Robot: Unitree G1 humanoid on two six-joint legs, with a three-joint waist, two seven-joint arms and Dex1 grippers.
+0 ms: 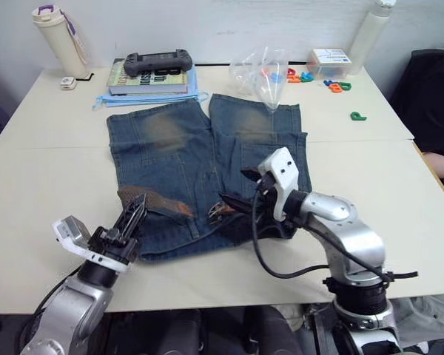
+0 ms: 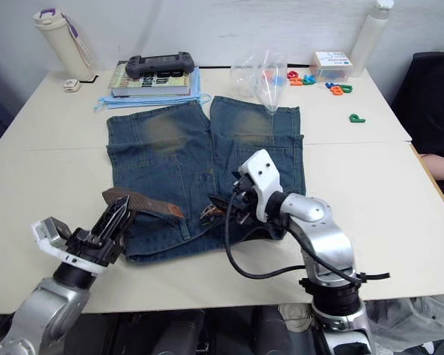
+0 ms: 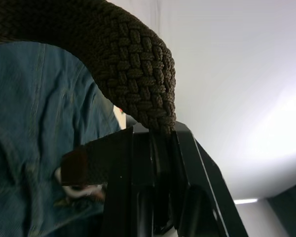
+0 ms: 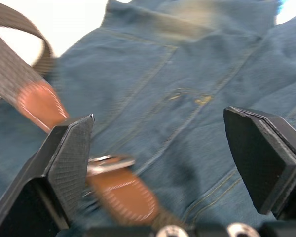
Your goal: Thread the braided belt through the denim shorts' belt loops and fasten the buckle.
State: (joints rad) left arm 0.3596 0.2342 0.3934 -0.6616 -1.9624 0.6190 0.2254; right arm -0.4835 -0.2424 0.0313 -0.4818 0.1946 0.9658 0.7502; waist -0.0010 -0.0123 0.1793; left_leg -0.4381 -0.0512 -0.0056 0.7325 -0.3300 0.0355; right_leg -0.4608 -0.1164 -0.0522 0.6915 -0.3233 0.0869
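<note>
Near the table's (image 1: 29, 185) front edge: denim shorts (image 1: 207, 163) spread flat; left gripper (image 1: 135, 211) clamped on braided belt (image 1: 157, 201); right gripper (image 1: 235, 191) spread wide over apparently unfastened buckle (image 4: 111, 163).

A pale cream worktop (image 1: 52, 185) runs back to a plain white wall (image 1: 207, 22). A seam crosses the worktop from side to side partway back. Past the worktop's right edge stands a dark chair (image 1: 433, 103). Light is soft and even, leaving only faint shadows.
</note>
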